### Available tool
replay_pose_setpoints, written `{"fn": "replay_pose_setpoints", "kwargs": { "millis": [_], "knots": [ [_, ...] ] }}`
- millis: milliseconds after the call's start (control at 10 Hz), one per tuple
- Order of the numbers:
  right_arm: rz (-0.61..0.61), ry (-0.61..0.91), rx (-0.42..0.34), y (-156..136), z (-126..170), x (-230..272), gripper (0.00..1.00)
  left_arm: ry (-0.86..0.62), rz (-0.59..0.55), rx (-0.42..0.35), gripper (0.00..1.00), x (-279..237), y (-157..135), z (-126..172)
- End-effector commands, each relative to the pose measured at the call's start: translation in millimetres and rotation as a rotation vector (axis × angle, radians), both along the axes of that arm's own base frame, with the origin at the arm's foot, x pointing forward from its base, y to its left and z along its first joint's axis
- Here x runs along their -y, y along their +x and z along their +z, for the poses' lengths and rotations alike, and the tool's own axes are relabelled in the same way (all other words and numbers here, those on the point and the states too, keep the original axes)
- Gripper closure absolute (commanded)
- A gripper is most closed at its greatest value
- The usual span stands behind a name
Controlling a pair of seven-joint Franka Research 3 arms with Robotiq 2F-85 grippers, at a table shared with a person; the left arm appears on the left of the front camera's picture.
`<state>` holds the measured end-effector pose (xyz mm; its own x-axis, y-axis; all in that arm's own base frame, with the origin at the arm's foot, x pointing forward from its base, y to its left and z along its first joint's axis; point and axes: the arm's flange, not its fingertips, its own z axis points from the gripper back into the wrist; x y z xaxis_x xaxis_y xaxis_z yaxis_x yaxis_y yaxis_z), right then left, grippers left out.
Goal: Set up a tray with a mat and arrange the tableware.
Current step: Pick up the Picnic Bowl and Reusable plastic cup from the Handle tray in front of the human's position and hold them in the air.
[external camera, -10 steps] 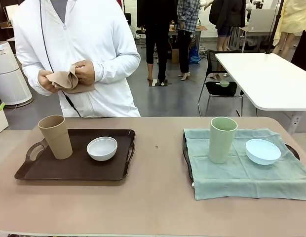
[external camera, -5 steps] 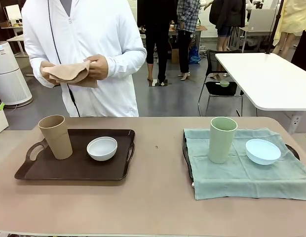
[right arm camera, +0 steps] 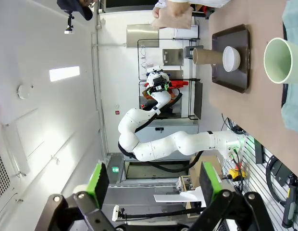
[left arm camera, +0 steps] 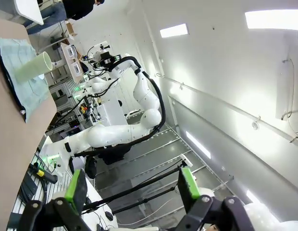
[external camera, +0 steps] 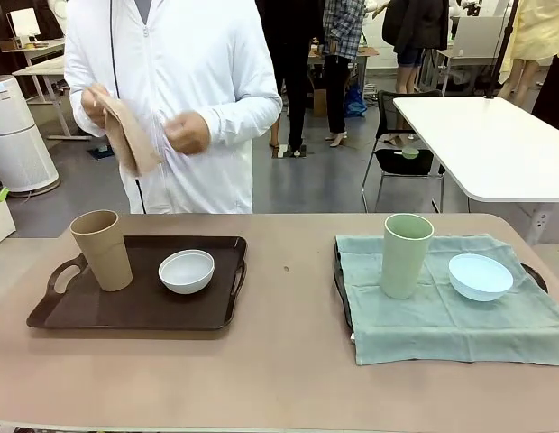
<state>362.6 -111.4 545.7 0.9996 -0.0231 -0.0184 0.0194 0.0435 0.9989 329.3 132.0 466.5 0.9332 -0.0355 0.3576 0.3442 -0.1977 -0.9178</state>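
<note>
A person behind the table holds a tan mat (external camera: 128,135) hanging from one hand. A dark brown tray (external camera: 135,311) at the left carries a tan tumbler (external camera: 101,250) and a white bowl (external camera: 187,271). At the right a green mat (external camera: 451,316) covers a second tray (external camera: 338,280), with a pale green tumbler (external camera: 406,255) and a light blue bowl (external camera: 481,276) on it. My left gripper (left arm camera: 132,187) is open and holds nothing, far from the pale green tumbler (left arm camera: 34,67). My right gripper (right arm camera: 152,185) is also open with nothing in it, away from the brown tray (right arm camera: 233,79).
The tan tabletop (external camera: 288,361) lies bare between the two trays and along its front edge. A white table (external camera: 487,144) and a chair (external camera: 401,153) stand behind at the right. Other people stand farther back.
The person has shifted to the right and raised the tan mat; it now hangs from one hand while the other hand has come off it. The trays and tableware have not moved.
</note>
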Motion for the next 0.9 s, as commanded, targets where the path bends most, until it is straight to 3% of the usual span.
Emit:
{"fn": "replay_pose_setpoints", "kwargs": {
  "millis": [0, 500, 600, 800],
  "knots": [
    [0.014, 0.0, 0.01, 1, 0, 3, 0.0, -0.008, 0.008, 0.014, 0.0, -3, -1, 0],
    [0.0, 0.0, 0.0, 0, 0, 0, 0.0, 0.0, 0.0, 0.0, 0.0, 0, 0, 0],
    [-0.022, -0.203, 0.052, 13, 24, -32, 0.0, 0.243, 0.114, 0.206, 0.0, 6, -7, 20],
    [0.087, -0.527, 0.057, 54, 70, -130, 0.0, 0.589, 0.242, 0.437, 0.0, 18, -7, 63]
  ]
}}
